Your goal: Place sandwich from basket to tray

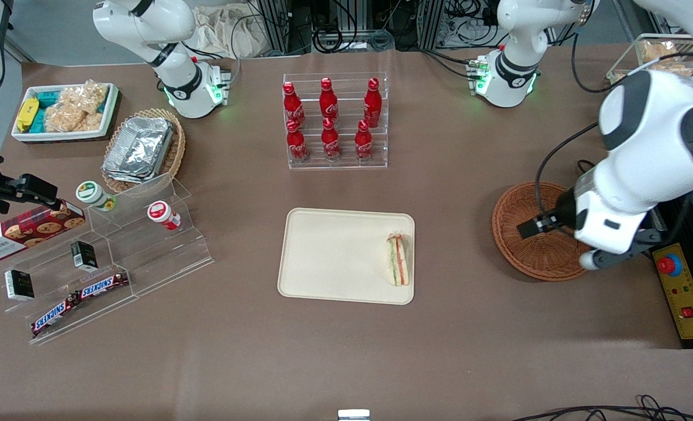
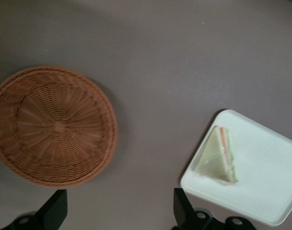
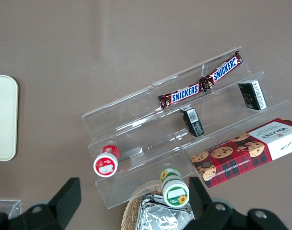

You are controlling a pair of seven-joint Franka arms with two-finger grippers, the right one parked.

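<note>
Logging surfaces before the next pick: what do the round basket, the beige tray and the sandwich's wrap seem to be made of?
The round reddish-brown basket looks like woven wicker, its ribbed strands visible. The cream-beige rectangular tray looks like smooth matte plastic, probably moulded, with rounded corners. The triangular sandwich on it seems wrapped in clear glossy film, faintly shiny. The gripper hangs above the table between basket and tray, jaws open.

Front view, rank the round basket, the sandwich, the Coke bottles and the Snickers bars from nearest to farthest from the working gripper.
The gripper, fingers open, hangs over the basket.
1. Basket: directly under it.
2. Sandwich: on the tray at its edge nearest the basket.
3. Coke bottles: in the rack, farther from the camera.
4. Snickers bars: toward the parked arm's end.
</note>
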